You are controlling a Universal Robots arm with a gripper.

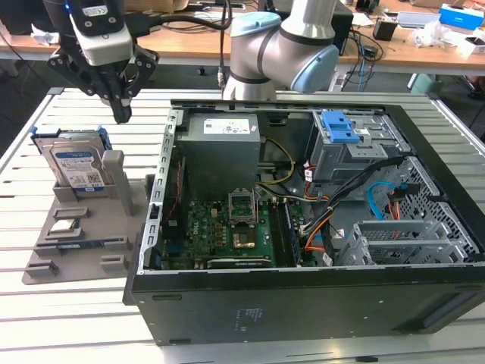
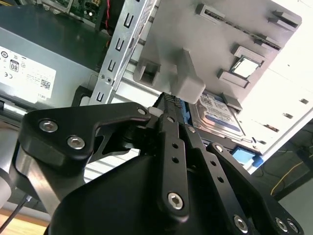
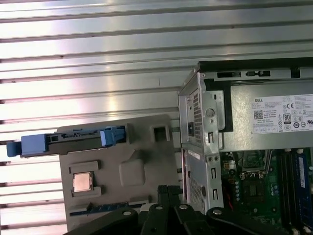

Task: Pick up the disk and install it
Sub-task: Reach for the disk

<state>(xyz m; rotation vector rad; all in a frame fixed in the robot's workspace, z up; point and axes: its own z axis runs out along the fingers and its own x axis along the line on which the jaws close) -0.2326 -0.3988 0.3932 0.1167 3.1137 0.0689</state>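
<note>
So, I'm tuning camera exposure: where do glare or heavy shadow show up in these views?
Second wrist view: the slatted table beyond the disk is blown out to white. First wrist view: bright glare bands streak its slats. Exterior view: the slats glare white, the computer case interior and the floor under the desks sit in shade.

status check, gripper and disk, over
Gripper shut, empty, hovering over gray holder. Disk upright in holder, not gripped. Holder's post stands beside disk.

You worked in a robot lab.
Your robot arm [image 1: 284, 45] stood at a metal table [image 1: 45, 303] made of long strips, beside an open computer case [image 1: 303, 296] with its insides showing. The disk [image 1: 76, 163] sat in a grey holder [image 1: 83, 246], and long wooden desks [image 1: 394, 49] behind held many cables and boxes.
</note>
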